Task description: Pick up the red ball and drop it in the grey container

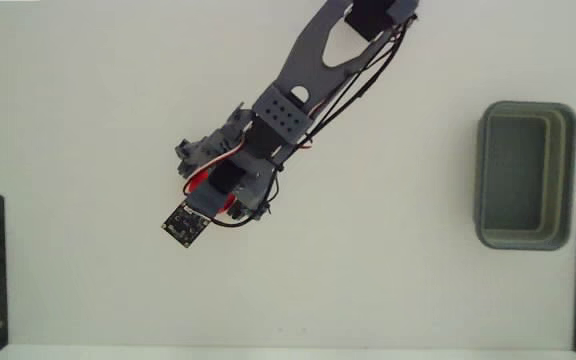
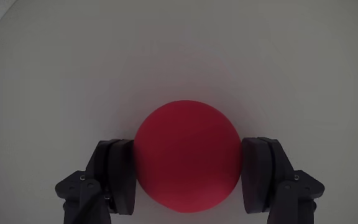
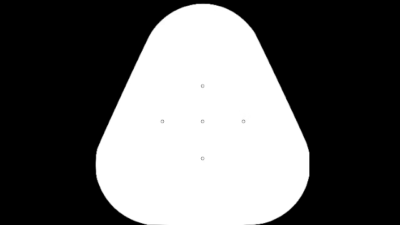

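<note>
White tabletop (image 2: 179, 50) fills the wrist view – at lower centre the red ball (image 2: 187, 157), smooth and matte, sits between the gripper (image 2: 188, 177) fingers (image 2: 120, 174), clamped on both sides; the grey container (image 1: 525, 174) lies far right

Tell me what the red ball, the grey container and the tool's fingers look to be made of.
Red ball: matte and even in colour, with no glare, so probably foam or soft rubber; not certain. Grey container: thick rim, rounded corners, dull sheen, likely moulded plastic or silicone. Tool: its fingers are dark grey and matte, apparently plastic, pressed against the ball's two sides.
</note>
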### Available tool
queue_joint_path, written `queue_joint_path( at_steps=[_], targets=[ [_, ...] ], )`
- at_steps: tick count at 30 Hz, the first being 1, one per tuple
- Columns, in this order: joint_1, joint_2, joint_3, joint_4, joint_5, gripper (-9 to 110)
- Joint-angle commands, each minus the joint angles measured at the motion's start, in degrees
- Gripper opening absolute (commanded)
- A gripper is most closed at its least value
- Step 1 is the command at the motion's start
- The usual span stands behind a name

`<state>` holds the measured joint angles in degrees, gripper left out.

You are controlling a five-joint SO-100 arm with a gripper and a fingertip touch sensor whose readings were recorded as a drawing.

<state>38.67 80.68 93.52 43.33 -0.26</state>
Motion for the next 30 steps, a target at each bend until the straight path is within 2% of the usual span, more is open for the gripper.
queue_joint_path(
  at_steps=[1, 30],
  targets=[
    [1.1, 1.4, 0.5, -0.8, 0.3, 109],
    [1.1, 1.4, 0.5, -0.8, 0.3, 102]
  ],
)
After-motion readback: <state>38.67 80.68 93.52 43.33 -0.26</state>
